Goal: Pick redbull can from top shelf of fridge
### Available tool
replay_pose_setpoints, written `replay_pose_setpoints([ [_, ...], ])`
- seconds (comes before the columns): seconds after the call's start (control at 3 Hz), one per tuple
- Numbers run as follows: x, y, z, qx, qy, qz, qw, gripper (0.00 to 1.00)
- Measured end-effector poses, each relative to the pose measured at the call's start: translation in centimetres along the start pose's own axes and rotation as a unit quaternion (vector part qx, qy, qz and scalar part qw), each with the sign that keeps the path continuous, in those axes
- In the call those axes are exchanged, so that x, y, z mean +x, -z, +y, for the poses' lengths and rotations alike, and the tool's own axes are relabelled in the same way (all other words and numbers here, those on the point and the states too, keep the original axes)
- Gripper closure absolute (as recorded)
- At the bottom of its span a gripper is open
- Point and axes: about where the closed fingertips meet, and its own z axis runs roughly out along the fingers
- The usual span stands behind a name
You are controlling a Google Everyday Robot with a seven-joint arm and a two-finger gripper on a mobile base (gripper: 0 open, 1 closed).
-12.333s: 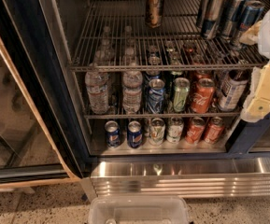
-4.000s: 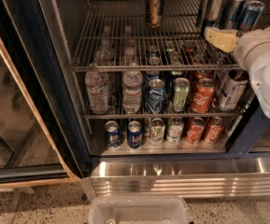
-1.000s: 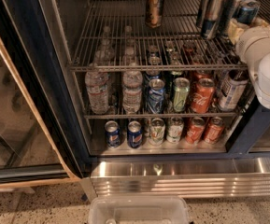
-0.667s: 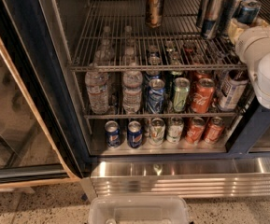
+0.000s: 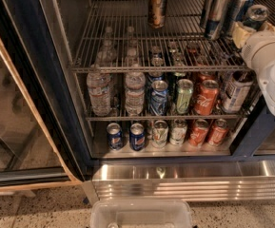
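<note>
The pincer [image 5: 245, 31] sat at the right end of the top wire surface [image 5: 127, 69] of the fridge [image 5: 27, 80]. It was shut. The redbull can [image 5: 256, 14] was held in the pincer, beside similar slim cans [image 5: 218, 14].

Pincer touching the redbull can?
Yes. In the camera view the pincer sits at the right end of the top shelf, overlapping the redbull can; it is shut on the can.

Hand [image 5: 244, 32] at top shelf [image 5: 127, 38] right end hides redbull can [image 5: 257, 14] base.
</note>
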Motion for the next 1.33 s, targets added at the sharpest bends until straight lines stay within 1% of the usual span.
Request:
replay_pose_setpoints([
  [0.67, -3.2, 2.4, 1.6, -0.028, -0.011, -0.025, 0.9992, 1.00],
  [1.0, -4.6, 3.4, 2.3, -0.043, -0.015, -0.032, 0.9984, 1.00],
  [1.33, -5.3, 4.2, 3.0, -0.064, -0.029, -0.021, 0.9973, 1.00],
])
